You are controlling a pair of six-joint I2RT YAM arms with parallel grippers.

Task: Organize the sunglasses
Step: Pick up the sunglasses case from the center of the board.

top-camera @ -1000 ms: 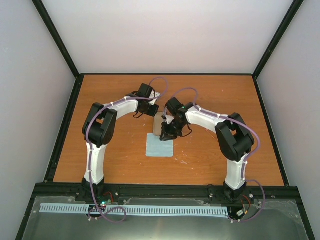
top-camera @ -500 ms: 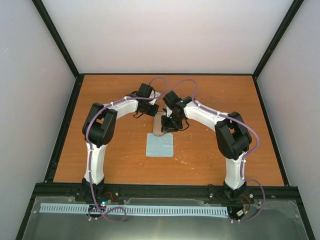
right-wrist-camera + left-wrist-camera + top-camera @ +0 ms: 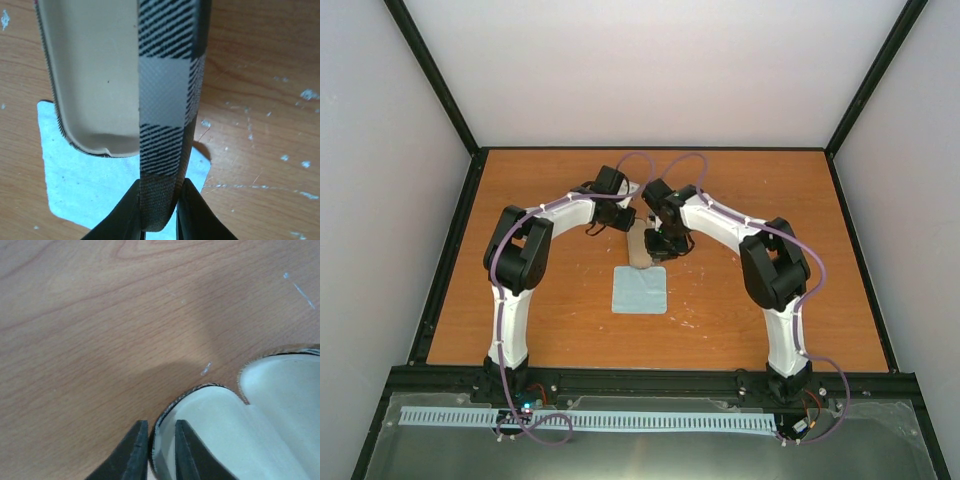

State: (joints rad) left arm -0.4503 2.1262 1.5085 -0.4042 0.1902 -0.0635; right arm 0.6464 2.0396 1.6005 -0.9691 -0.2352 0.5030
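The brown case (image 3: 638,247) lies open at the table's middle, its pale lining showing. My left gripper (image 3: 623,221) is opening at the rim of one shell (image 3: 215,432); its fingers (image 3: 134,452) straddle that edge. My right gripper (image 3: 663,243) is shut on the other shell, the striped lid (image 3: 167,100), which stands on edge beside the pale inside (image 3: 95,75). The part of the lining I can see holds nothing. The sunglasses are not in view in any frame. The pale blue cloth (image 3: 640,290) lies just in front of the case and shows under it in the right wrist view (image 3: 90,185).
The wooden table (image 3: 770,200) has black rails along its edges and grey walls behind and at both sides. White scratches mark the wood to the right of the cloth (image 3: 305,95).
My right gripper has moved away from the cloth toward the far end of the case, still gripping the lid. The left arm has barely moved.
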